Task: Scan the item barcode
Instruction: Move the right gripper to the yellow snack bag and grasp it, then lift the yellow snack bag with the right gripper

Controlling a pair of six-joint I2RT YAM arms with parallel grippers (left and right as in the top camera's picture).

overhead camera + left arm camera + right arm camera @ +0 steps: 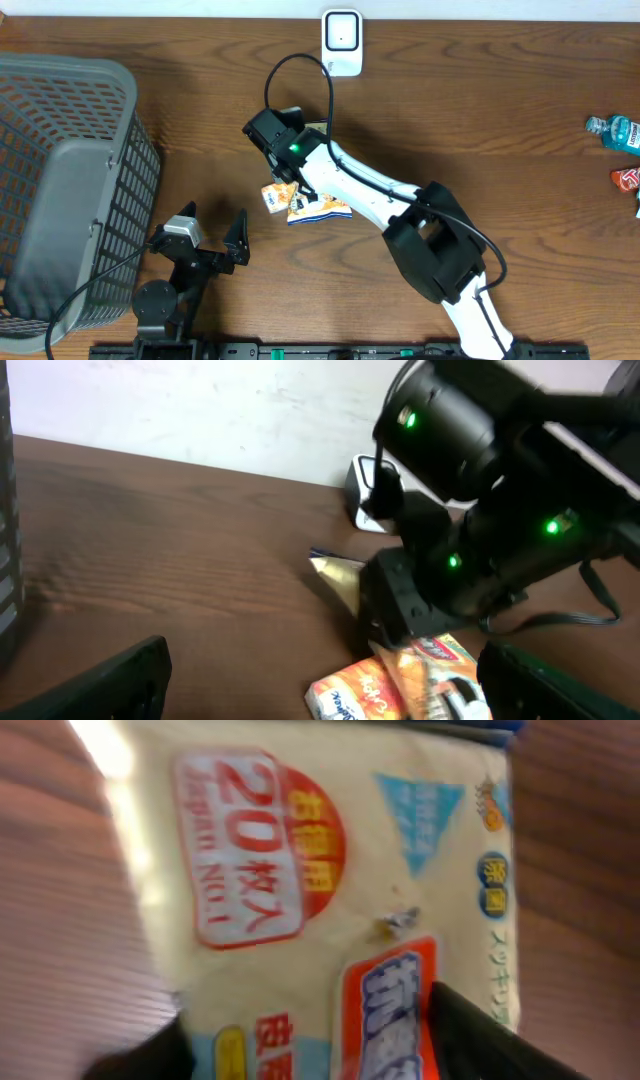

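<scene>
Straddling the yellow packet [300, 870], right fingers [480, 1035], grip unclear; left fingers [237, 238] spread wide

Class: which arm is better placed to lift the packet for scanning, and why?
Right: the right gripper sits directly over the packet; the left gripper hangs open, apart from it.

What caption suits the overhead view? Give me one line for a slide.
Right arm over a snack packet mid-table, white scanner beyond, grey basket at left.
</scene>
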